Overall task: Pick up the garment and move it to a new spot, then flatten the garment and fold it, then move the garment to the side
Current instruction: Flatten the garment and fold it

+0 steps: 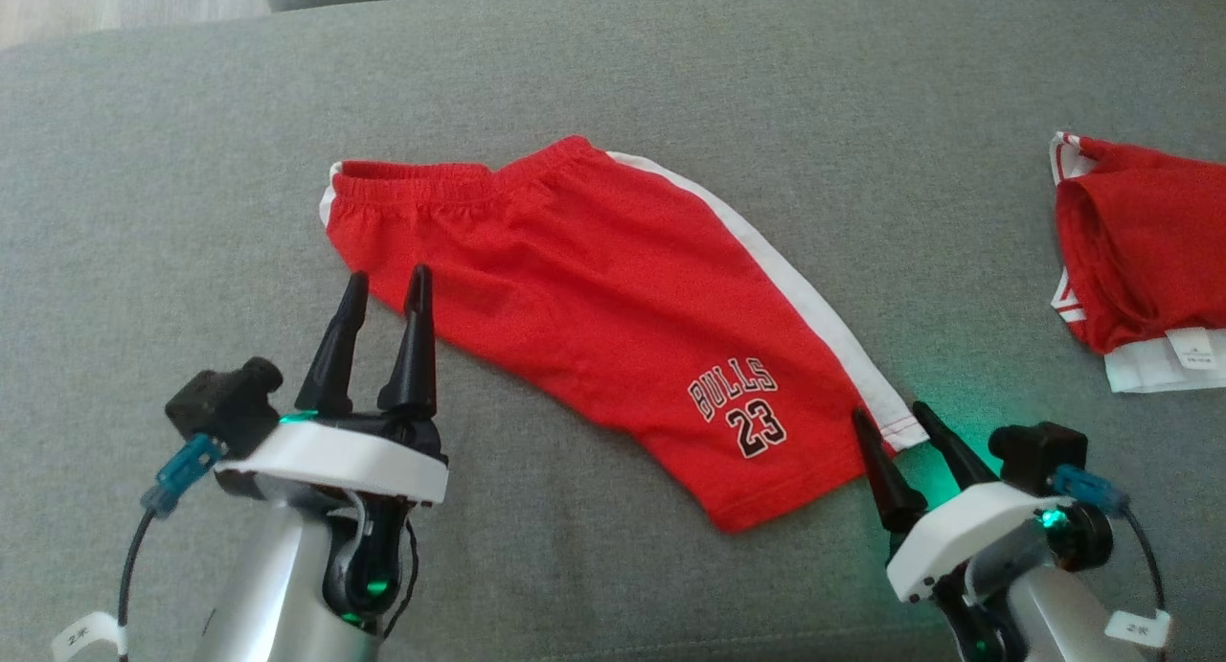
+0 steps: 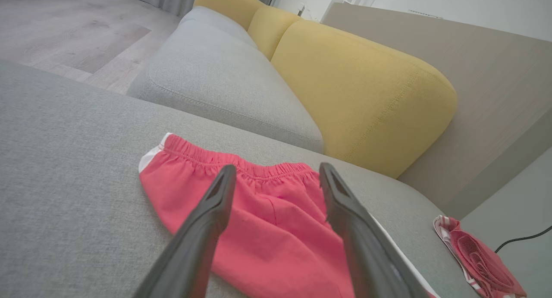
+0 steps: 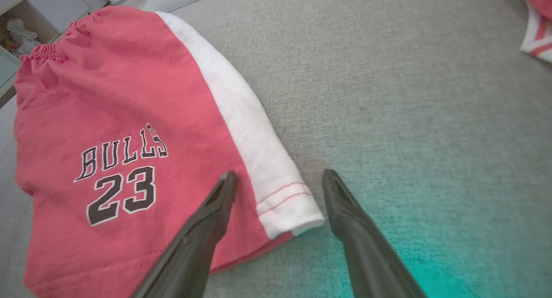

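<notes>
Fingers spread, the left gripper hovers by the red Bulls shorts at their waistband, the right gripper at their hem. Folding apparently comes next, with both ends to be pinched.

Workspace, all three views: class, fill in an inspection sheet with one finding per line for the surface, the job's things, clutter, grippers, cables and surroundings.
Surface: grey cushion, bare apart from two garments.
Job's things: red shorts with a white side stripe and "BULLS 23" lie spread flat, waist to the left.
Clutter: a second red garment lies folded at the right edge, apart from the shorts.
Grippers: left gripper is open at the waist end; right gripper is open, with the hem's white corner between its fingers. I cannot tell if either touches the shorts.
Cables: a black cable on the left wrist, another on the right.
Surroundings: yellow backrest, wood floor.
</notes>
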`<state>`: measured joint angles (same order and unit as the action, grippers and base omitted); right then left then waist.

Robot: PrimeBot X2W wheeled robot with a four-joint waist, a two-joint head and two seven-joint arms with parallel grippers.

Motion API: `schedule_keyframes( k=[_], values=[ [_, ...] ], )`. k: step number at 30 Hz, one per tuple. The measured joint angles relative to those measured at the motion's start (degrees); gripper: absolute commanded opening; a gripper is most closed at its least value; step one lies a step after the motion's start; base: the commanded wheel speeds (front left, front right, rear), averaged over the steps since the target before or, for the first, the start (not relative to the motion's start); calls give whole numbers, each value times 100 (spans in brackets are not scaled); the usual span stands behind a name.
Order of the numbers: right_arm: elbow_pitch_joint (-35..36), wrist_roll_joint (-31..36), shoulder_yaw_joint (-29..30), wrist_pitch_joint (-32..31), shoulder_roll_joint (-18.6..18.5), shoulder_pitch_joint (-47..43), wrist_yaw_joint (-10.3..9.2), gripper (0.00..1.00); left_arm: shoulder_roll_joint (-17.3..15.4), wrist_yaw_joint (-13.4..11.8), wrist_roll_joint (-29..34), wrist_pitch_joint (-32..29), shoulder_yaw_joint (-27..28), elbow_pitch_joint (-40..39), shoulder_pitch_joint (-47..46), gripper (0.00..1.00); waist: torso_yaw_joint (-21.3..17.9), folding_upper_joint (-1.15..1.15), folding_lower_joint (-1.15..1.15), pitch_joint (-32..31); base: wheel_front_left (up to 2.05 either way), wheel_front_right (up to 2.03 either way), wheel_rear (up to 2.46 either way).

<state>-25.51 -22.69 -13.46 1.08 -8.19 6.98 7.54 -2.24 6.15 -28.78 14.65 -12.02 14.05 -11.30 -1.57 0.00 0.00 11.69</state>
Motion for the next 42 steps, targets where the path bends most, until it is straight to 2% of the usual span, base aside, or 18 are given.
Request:
schedule_keyframes(
  k=[1, 2, 6, 9, 12, 15, 18, 21, 24, 27, 29, 32, 36, 42],
  values=[
    [0, 0, 0, 0, 0, 0, 0, 82, 0, 0, 0, 0, 0, 0, 0, 100, 0, 0, 0, 0, 0, 0, 0],
    [-40, -2, -31, 0, -4, 33, 0, 0, 0, 3, 0, 0, 0, 4, 0, 100, 8, 0, 0, -3, 0, 0, 0],
    [-174, 75, -63, 101, -91, 151, 0, 0, 0, 18, 0, 0, 0, 12, 0, 100, 36, 0, 0, -7, 0, 0, 0],
    [-222, 446, 149, 358, -183, 270, 0, 0, 0, 16, -2, 0, 3, 14, 0, 100, 48, 0, 0, -24, 0, 0, 0],
    [-152, 1132, 493, 645, -345, 501, 0, 0, 0, 16, -2, 0, 5, 21, 0, 100, 49, 0, 0, -60, 0, 0, 0],
    [182, 2091, 715, 912, -601, 681, 0, 0, 0, 16, -2, 0, 10, 22, 1, 100, 47, 0, 0, -102, 0, 0, 0],
    [642, 2886, 786, 1109, -759, 643, 0, 0, 0, 16, 5, 0, 9, 24, -6, 100, 32, 0, 0, -144, 0, 0, 0],
    [1173, 3296, 692, 1252, -779, 467, 0, 0, -1, 18, 118, 0, 10, 64, -102, 100, -24, 0, 0, -167, 0, 0, 0],
    [1560, 3336, 304, 1313, -836, 114, 0, 0, -16, 49, 299, 0, -24, 185, -344, 100, -124, 0, 0, -142, 0, 0, 0],
    [1807, 3283, -404, 1324, -982, -197, 0, 0, -142, 77, 401, -19, -197, 396, -783, 100, -237, 0, 0, -66, 0, 0, 0],
    [1975, 3222, -988, 1328, -1098, -265, 0, 0, -254, 92, 460, -164, -292, 503, -1163, 100, -331, 0, 0, 3, 0, 0, 0],
    [2073, 2995, -1530, 1330, -1134, -248, 0, 0, -488, 96, 512, -549, -486, 714, -1769, 100, -491, 0, 0, 112, 0, 0, 0],
    [1868, 2733, -1783, 1330, -1170, -152, 0, 0, -724, 98, 399, -1360, -854, 1105, -2489, 100, -697, 0, 0, 255, 0, 0, 0],
    [1484, 2413, -1758, 1330, -1085, 229, 0, 0, -1039, 99, -740, -3006, -1349, 1731, -3424, 100, -1002, 0, 0, 465, 0, 0, 0]
  ],
)
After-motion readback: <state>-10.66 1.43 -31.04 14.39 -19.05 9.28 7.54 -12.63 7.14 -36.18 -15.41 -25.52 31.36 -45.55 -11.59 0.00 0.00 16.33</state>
